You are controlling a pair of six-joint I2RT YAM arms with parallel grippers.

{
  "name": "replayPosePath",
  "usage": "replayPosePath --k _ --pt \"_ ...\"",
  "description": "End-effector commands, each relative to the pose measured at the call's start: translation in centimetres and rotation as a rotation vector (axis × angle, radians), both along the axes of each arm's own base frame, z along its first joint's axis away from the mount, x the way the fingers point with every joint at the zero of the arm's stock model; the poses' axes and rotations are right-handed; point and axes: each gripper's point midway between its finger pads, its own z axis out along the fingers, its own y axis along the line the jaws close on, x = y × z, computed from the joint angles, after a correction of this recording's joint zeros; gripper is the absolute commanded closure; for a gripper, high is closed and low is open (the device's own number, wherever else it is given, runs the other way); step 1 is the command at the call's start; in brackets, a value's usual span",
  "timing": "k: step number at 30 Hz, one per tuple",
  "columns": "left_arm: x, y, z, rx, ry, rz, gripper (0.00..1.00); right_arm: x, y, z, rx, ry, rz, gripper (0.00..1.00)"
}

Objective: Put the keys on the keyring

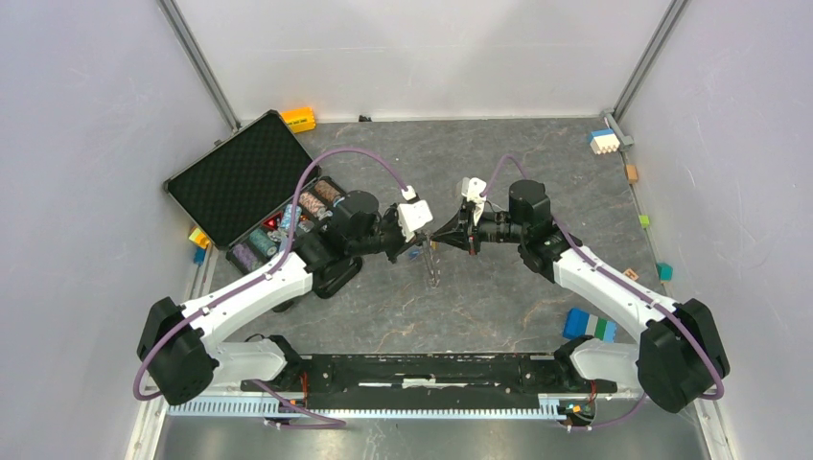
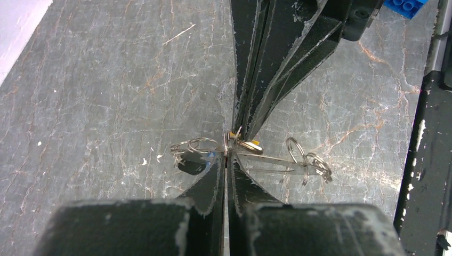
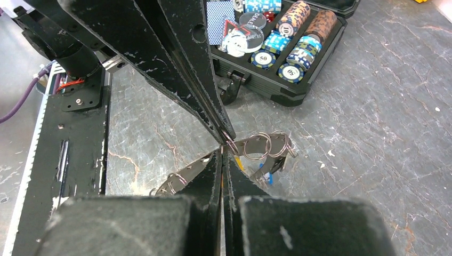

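In the centre of the top view the left gripper [image 1: 423,242] and the right gripper [image 1: 438,236] were tip to tip, both pressed together. Both pinched the keyring [image 2: 194,145], above the grey table [image 1: 479,307].

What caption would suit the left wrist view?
Left gripper and right gripper pinch the keyring tip to tip.

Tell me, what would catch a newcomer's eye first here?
The left claw and the right claw meet tip to tip at mid-table, both pinched shut on a tangle of thin metal rings, the keyring. At the back left, an open black case shows stacks of colourful poker chips.
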Motion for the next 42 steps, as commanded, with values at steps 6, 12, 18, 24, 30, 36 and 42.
replayPosePath --k 6,12,18,24,30,36,42 --pt "0.5 -0.6 1.8 -0.038 -0.038 0.023 0.98 0.4 0.6 2.4 0.036 -0.035 0.006 1.0" --pt "0.4 -0.7 1.6 -0.018 -0.056 0.022 0.98 0.3 0.8 2.5 0.04 -0.025 0.011 1.0" --pt "0.3 -0.8 1.4 -0.001 -0.077 0.019 0.98 0.6 0.8 2.2 0.032 -0.017 -0.005 1.0" --pt "0.2 -0.8 1.5 -0.002 -0.084 0.015 0.98 1.2 0.6 1.6 0.012 -0.017 -0.029 1.0" --pt "-0.2 -0.7 1.5 -0.008 -0.083 0.002 0.98 1.6 0.5 1.3 -0.002 -0.017 -0.049 1.0" --pt "-0.3 -0.7 1.4 -0.008 -0.085 -0.008 0.98 1.5 0.6 1.4 0.001 -0.019 -0.043 1.0" --pt "-0.5 -0.8 1.3 -0.007 -0.088 -0.025 0.98 1.0 0.7 1.8 0.014 -0.018 -0.016 1.0"
